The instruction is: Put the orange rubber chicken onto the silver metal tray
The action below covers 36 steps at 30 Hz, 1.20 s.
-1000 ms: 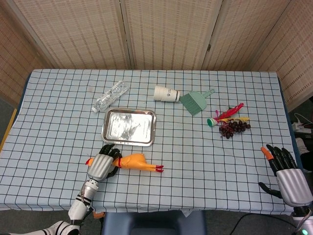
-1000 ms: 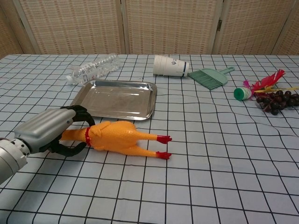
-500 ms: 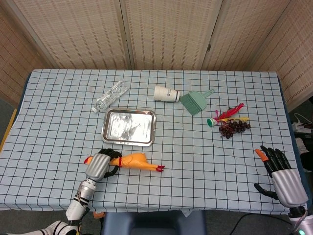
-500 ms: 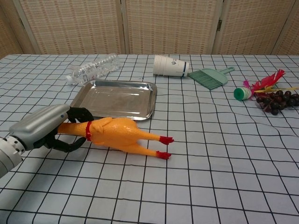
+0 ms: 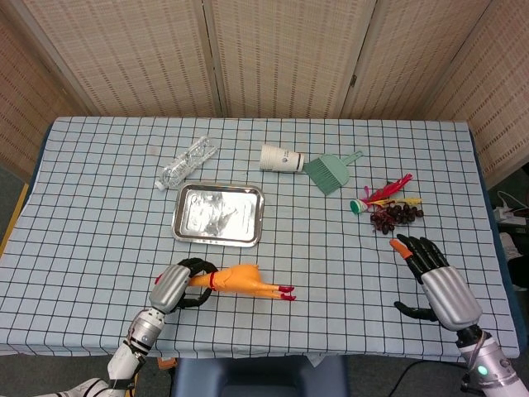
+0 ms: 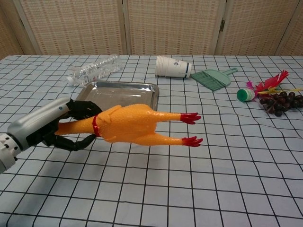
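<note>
My left hand (image 5: pixel 177 284) (image 6: pixel 45 125) grips the neck of the orange rubber chicken (image 5: pixel 241 280) (image 6: pixel 135 124) and holds it off the cloth, body level, red feet pointing right. The silver metal tray (image 5: pixel 183 227) (image 6: pixel 147 100) lies just beyond it, with nothing on it. My right hand (image 5: pixel 436 281) hovers open over the near right of the table, fingers spread, and does not show in the chest view.
Behind the tray lie a clear plastic bottle (image 5: pixel 188 162) (image 6: pixel 93 70), a white paper cup (image 5: pixel 281 158) (image 6: pixel 173 66) on its side and a green dustpan (image 5: pixel 331 170) (image 6: pixel 213 77). A feather toy (image 5: pixel 384 193) and dark grapes (image 5: pixel 394 216) sit at the right.
The left hand has lifted the chicken off the table and drawn it nearer. The right hand has moved inward toward the table's middle.
</note>
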Available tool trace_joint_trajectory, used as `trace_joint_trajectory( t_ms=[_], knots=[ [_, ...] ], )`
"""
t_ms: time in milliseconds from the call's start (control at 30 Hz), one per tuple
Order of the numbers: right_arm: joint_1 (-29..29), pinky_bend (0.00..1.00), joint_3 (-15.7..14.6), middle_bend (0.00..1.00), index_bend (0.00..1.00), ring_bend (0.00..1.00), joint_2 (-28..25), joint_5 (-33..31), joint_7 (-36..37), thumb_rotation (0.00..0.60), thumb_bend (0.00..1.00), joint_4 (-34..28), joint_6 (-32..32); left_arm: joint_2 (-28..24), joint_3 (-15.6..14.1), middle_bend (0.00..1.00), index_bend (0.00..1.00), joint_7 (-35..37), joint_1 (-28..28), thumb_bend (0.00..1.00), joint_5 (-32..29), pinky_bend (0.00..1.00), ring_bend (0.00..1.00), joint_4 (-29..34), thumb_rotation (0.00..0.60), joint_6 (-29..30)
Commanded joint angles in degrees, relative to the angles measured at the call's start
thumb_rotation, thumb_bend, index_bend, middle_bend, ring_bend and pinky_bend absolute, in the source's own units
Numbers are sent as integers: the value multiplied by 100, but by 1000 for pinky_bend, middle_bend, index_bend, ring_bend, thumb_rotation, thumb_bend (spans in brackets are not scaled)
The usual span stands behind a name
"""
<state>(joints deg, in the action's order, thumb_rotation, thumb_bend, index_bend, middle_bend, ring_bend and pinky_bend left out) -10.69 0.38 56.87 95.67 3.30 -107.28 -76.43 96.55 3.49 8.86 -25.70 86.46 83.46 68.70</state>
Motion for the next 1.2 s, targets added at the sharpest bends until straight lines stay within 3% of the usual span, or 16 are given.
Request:
trace_joint_trajectory(
  t_ms=[33,233,433,700,867,1000,1200],
  knots=[
    [-527,0,280,0,0,0,-224,-536,-110,600,96,-700,772,37,-21,449,880,-115,-4,770,36,303,291,12,600,43],
    [-1473,0,683,0,0,0,-364,-1868,-316,600,95,-1750,2217,194,40,449,879,-531,-64,775,18,292,287,-44,600,69],
    [-2240,0,881,0,0,0,47,-3196,-890,600,96,-2065,2838,228,104,449,879,-837,-150,775,-27,285,285,62,600,12],
    [-2977,0,833,0,0,0,1196,-4553,-2142,600,95,-2092,2313,247,203,444,880,-1183,-257,778,-182,275,281,235,600,-105],
    [-3332,0,811,0,0,0,1985,-5139,-2937,600,96,-1789,1615,237,258,444,879,-1238,-288,779,-338,268,281,417,600,-182],
    [-3478,0,869,0,0,0,2434,-5462,-3262,600,96,-1548,1179,185,307,444,880,-1233,-314,780,-449,268,281,564,600,-242],
    [-3671,0,1145,0,0,0,2841,-6129,-3187,600,97,-1222,1109,120,339,444,879,-1271,-346,782,-599,268,281,705,600,-325]
  ],
)
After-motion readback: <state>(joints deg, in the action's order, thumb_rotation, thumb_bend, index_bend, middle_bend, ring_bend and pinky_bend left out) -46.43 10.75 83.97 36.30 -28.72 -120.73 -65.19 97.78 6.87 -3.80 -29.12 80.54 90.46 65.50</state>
